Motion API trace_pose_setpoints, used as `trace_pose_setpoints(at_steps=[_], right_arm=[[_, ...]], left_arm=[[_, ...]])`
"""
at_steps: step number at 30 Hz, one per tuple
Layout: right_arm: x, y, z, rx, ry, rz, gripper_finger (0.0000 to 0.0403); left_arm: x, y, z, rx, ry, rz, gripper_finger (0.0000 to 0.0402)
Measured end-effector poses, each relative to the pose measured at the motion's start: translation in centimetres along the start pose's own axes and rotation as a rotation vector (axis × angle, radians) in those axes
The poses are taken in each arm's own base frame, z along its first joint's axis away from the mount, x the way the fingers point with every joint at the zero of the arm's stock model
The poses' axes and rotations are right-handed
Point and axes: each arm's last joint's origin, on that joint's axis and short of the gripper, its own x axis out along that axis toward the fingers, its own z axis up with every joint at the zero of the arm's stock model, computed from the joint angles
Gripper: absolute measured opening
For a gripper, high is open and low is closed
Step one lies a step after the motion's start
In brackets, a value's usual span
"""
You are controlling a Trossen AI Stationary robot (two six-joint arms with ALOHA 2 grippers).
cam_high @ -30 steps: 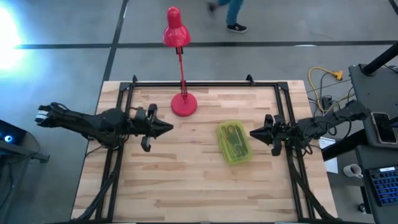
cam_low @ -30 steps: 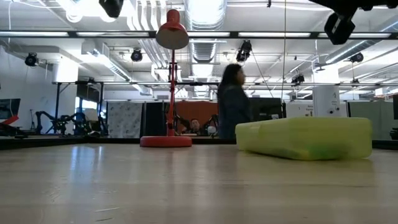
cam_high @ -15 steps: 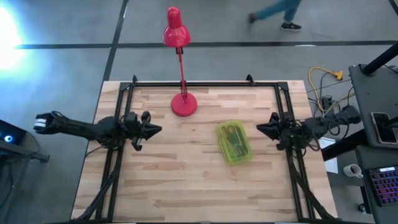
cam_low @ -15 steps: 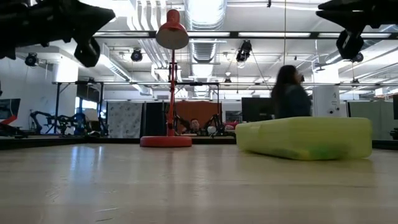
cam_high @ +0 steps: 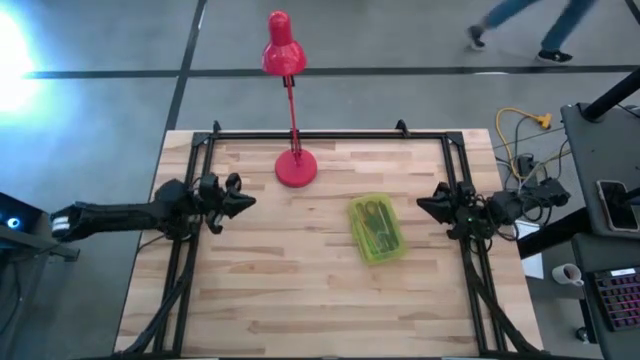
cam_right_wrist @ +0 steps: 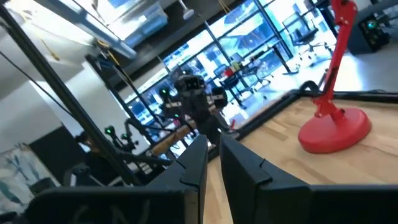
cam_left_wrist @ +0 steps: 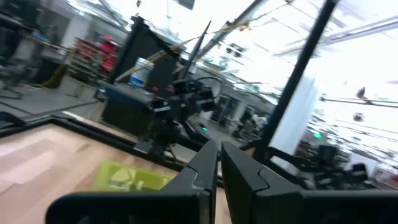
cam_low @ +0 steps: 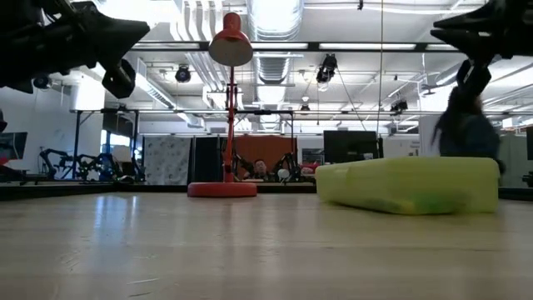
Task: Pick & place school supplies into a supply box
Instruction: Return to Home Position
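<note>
— Where is the supply box (cam_high: 376,229) noted?
— Flat on the table (cam_high: 300,300), right of centre, lid closed. The supplies (cam_high: 375,222) are made out only dimly through the yellow-green plastic. The red lamp (cam_high: 295,168) is set near it but apart, toward the far edge.
— And the grippers?
— The left gripper (cam_high: 248,201) is held above the table's left side, fingers drawn almost together, nothing gripped. The right gripper (cam_high: 422,206) is held at the right side, near the box but clear of it, fingers likewise nearly closed, nothing gripped
</note>
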Motion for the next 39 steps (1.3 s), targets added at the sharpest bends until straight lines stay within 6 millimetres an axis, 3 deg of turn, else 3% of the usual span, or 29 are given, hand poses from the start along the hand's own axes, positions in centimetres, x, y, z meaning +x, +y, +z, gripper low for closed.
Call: trace_pose_setpoints(at_steps=[7, 10, 17, 24, 30, 39], right_arm=[[0.2, -1.5, -2.4, -0.035, 0.027, -0.039, 0.0038], [0.1, -2.2, -3.1, -0.064, 0.053, -0.155, 0.0038], [0.2, -2.4, -3.1, -0.070, 0.027, -0.223, 0.0038], [0.2, -2.4, -3.1, -0.071, 0.029, -0.223, 0.0038], [0.2, -2.6, -2.6, -0.054, -0.021, -0.237, 0.0038], [0.6, -4.7, -1.0, -0.087, -0.208, -0.465, 0.0038]], left_arm=[[-0.6, 2.1, -0.6, -0.015, 0.041, 0.095, 0.0006], [-0.7, 2.9, -1.1, -0.050, 0.099, 0.172, 0.0006], [-0.9, 3.5, -2.2, -0.212, 0.179, 0.241, 0.0006], [-0.8, 3.8, -2.6, -0.227, 0.211, 0.266, 0.0006], [-1.4, 3.3, -2.2, -0.218, 0.186, 0.255, 0.0006], [-3.0, 1.5, -0.3, -0.144, 0.014, 0.147, 0.0006]])
